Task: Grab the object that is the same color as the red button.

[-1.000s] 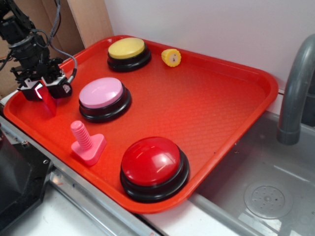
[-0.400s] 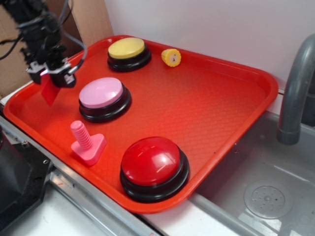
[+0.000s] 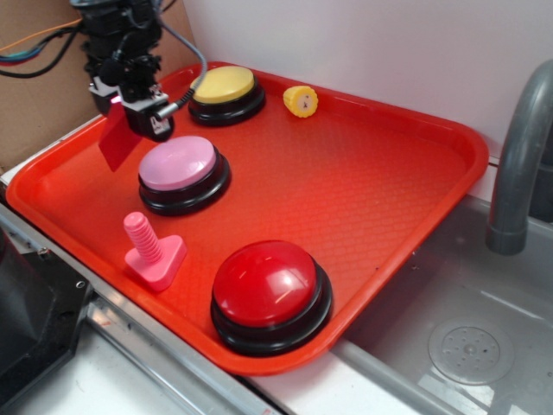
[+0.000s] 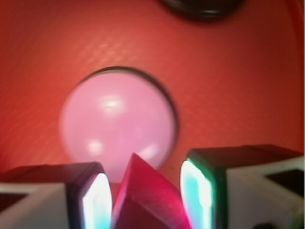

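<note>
This looks like a play kitchen in a lab. A big red plastic tray (image 3: 406, 173) sits by a shiny metal sink (image 3: 449, 303) with a grey curved tap (image 3: 518, 156). Brown cardboard (image 3: 43, 95) leans behind.

White wall (image 3: 363, 43) behind, cardboard (image 3: 43, 104) at left. Steel sink (image 3: 449, 294) with drain (image 3: 467, 348) and grey faucet (image 3: 518, 147) sat at right.

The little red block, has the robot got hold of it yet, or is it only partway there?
Done: the gripper is closed on the red block, which hangs clear above the red tray; the wrist view shows the block between both fingers, over the pink button. It matches the red button in color. In hand: holding it aloft. Nothing obvious remains except keeping the grip.
</note>
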`<control>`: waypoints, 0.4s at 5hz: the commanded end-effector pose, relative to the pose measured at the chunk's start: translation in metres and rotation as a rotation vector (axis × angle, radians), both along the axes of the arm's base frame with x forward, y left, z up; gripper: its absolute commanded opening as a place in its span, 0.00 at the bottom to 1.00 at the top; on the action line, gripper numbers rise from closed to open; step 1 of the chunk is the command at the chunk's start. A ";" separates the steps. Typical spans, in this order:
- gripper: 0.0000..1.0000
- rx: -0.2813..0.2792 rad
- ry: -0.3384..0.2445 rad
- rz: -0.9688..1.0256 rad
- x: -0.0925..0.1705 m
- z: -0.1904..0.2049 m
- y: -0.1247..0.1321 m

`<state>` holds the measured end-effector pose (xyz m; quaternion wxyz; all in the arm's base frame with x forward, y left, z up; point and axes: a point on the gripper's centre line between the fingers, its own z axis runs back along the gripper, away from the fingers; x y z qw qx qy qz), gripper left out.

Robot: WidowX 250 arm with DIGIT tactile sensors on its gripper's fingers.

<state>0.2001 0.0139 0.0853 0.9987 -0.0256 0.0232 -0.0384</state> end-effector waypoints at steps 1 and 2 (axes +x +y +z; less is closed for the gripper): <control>0.01 0.009 0.008 -0.147 -0.008 0.001 -0.025; 1.00 0.009 0.008 -0.147 -0.008 0.001 -0.025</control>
